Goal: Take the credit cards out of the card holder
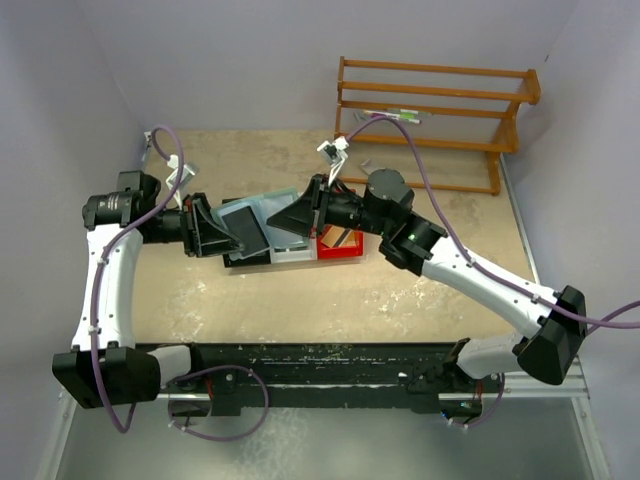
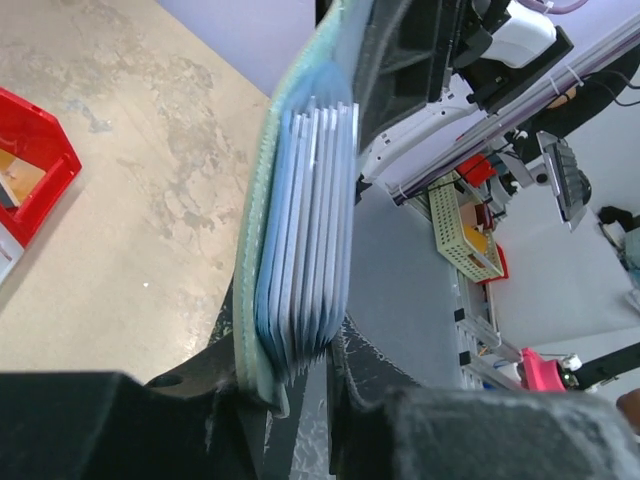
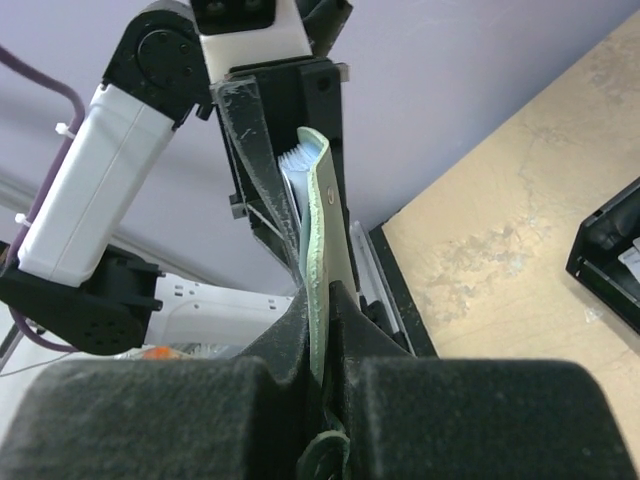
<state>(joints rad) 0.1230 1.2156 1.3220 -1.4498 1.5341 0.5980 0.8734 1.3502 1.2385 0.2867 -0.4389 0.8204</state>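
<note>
The grey-green card holder (image 1: 278, 203) hangs in the air between both grippers, above the bins. My left gripper (image 1: 222, 236) is shut on the stack of bluish plastic sleeves (image 1: 246, 228) together with one wall of the holder. In the left wrist view the sleeves (image 2: 305, 230) stand edge-on between the fingers of my left gripper (image 2: 295, 378), with the holder's green wall (image 2: 262, 200) on their left. My right gripper (image 1: 300, 214) is shut on the holder's other edge. The right wrist view shows this gripper (image 3: 322, 300) pinching the green flap (image 3: 322, 210), with sleeve edges (image 3: 293, 165) behind it.
A row of small bins lies under the grippers: black (image 1: 245, 259), white (image 1: 291, 255) and red (image 1: 340, 244). A wooden rack (image 1: 440, 110) stands at the back right. The red bin (image 2: 30, 150) and the black bin (image 3: 610, 250) also show in the wrist views.
</note>
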